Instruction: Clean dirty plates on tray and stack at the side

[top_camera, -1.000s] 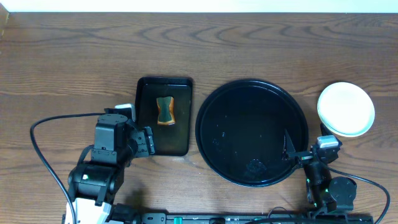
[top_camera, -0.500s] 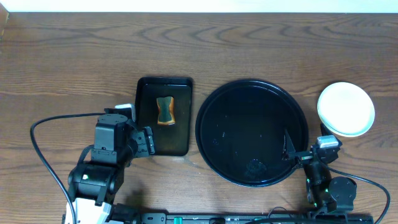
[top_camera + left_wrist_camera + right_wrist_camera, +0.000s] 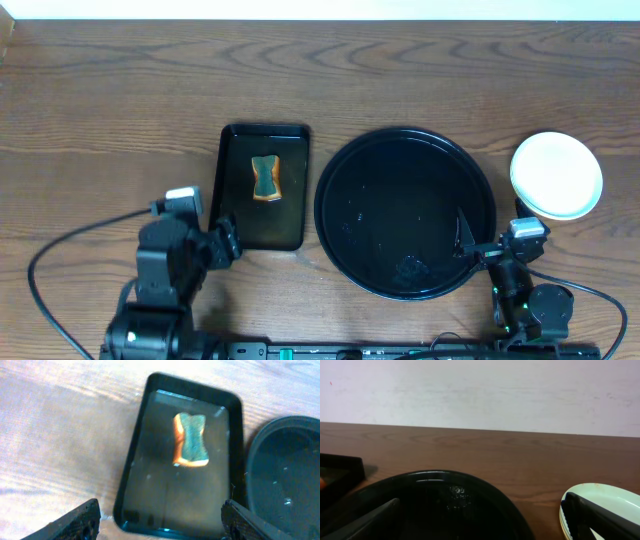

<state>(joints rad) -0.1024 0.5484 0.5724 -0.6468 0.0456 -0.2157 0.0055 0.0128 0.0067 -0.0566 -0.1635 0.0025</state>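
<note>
Left gripper (image 3: 160, 527) and right gripper (image 3: 482, 520) are spread, empty. Retract them level, clear of the tray (image 3: 405, 135) and the stacked plates (image 3: 556, 175) at right.

Pale plates (image 3: 557, 175), seemingly stacked, lie just right of glossy black tray (image 3: 405, 212).

The left gripper (image 3: 225, 243) has drawn back toward the near table edge. It is still at the small tray's (image 3: 285, 215) near left corner.
</note>
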